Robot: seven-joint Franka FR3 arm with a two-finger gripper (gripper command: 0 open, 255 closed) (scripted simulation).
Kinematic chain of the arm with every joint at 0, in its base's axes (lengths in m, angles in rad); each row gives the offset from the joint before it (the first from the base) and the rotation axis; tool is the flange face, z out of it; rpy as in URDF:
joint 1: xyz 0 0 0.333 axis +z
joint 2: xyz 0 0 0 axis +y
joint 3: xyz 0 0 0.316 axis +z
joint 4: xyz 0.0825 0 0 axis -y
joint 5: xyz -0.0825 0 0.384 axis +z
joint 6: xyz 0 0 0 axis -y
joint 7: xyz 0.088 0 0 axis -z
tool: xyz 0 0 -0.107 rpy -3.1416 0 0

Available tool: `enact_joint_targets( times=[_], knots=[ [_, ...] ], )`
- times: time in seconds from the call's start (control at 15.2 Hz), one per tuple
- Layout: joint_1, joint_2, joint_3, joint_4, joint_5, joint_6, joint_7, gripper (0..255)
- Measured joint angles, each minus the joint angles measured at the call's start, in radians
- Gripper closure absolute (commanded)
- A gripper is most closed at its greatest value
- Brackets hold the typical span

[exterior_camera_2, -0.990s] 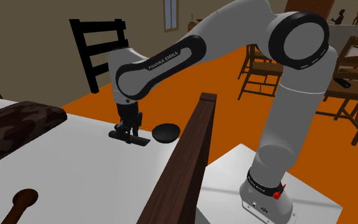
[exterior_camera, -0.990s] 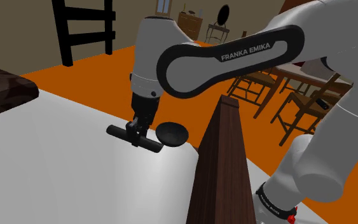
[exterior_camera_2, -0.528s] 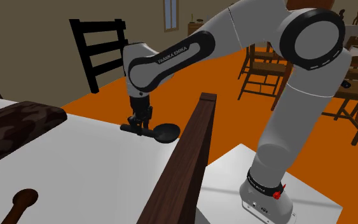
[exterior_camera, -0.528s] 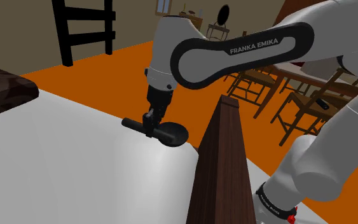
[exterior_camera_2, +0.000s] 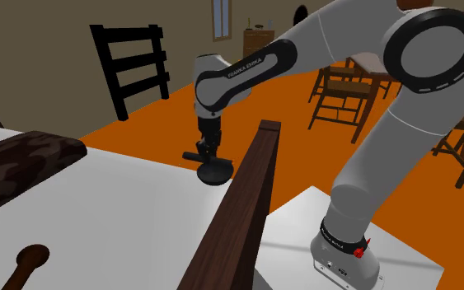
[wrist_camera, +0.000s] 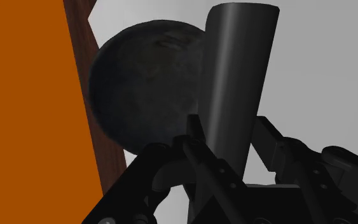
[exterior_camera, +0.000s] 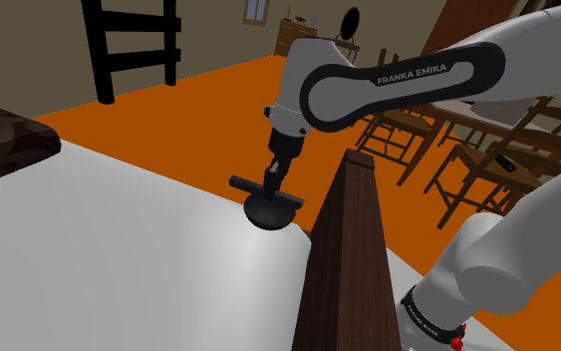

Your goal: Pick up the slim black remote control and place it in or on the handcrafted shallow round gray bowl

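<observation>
Dark wooden board stands upright nearest, right beside the dark round bowl on the white surface. Gripper fingers are clamped on the black remote, held level just over the bowl. Beyond: orange floor, black chair, wooden chairs.

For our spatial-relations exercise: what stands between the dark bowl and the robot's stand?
A tall dark-brown wooden board rises between the bowl and the stand, as the second exterior view shows.
</observation>
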Motion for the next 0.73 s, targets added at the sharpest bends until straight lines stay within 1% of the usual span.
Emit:
enact_joint_targets(
  times=[0.2, 0.73],
  knots=[
    [-0.028, -0.031, -0.047, -0.043, -0.005, 0.004, -0.074, 255],
    [-0.032, 0.015, -0.047, -0.109, -0.006, 0.114, -0.091, 255]
  ],
)
